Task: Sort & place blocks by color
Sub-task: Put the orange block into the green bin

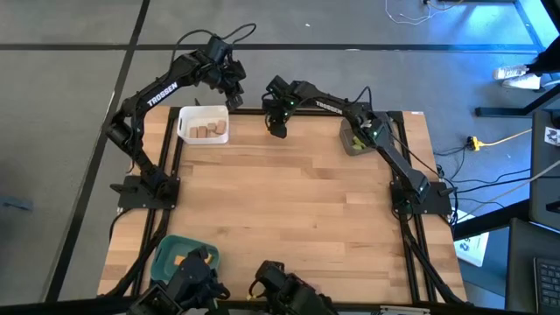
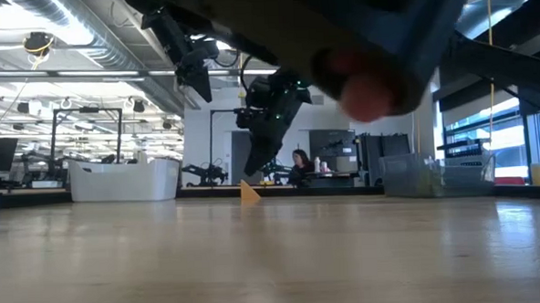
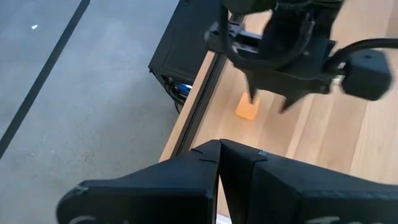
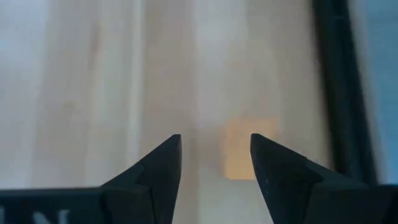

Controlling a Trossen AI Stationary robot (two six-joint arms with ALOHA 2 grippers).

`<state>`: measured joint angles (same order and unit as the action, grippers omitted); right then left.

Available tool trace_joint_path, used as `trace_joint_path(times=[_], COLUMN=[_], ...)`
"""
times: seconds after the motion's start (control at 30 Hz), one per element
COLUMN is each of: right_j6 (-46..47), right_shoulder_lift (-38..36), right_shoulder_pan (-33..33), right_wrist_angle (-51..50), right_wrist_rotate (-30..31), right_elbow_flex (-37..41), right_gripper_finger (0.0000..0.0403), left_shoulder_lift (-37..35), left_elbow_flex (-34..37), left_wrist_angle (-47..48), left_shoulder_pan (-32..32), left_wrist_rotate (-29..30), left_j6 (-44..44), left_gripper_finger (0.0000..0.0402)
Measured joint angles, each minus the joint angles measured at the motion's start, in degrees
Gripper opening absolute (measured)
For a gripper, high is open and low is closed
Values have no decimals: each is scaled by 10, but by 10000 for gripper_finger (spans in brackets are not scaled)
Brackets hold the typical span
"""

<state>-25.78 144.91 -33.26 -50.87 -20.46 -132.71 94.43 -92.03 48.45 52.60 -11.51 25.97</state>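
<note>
Right gripper (image 4: 214, 158) open above orange block (image 4: 249, 149) near table edge (image 4: 333, 93).

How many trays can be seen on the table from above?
3: a white tray at the far left holding tan blocks, a grey tray at the far right under the right arm, and a teal tray at the near left, partly covered.

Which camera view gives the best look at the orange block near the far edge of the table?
The left wrist view: the orange block lies unobstructed on the table, below the open right pincer. The right wrist view shows the block blurred between that pincer's fingers. The low view shows a small orange corner. In the high view the right pincer hides it.
</note>
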Motion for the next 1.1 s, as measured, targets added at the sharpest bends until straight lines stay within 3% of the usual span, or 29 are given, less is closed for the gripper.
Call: trace_joint_path(times=[0.07, 0.4, 0.5, 0.8, 1.1], right_j6=[0, 67, 115, 361, 404], right_shoulder_lift=[1, -1, -10, -13, 5], right_shoulder_pan=[-2, -21, -41, -104, -95], right_wrist_angle=[-1, 10, 21, 18, -12], right_wrist_rotate=[-21, -4, 1, -70, -98], right_elbow_flex=[0, -8, -21, -17, -17], right_gripper_finger=[190, 190, 190, 190, 190], left_shoulder_lift=[0, 0, 0, 0, 1], left_elbow_flex=[0, 0, 0, 0, 0], left_wrist_angle=[0, 0, 0, 0, -1], left_shoulder_pan=[0, 0, 0, 0, 0], left_wrist_rotate=[0, 0, -1, -1, 0], left_j6=[1, 1, 1, 1, -3], left_gripper_finger=[3, 2, 2, 3, 3])
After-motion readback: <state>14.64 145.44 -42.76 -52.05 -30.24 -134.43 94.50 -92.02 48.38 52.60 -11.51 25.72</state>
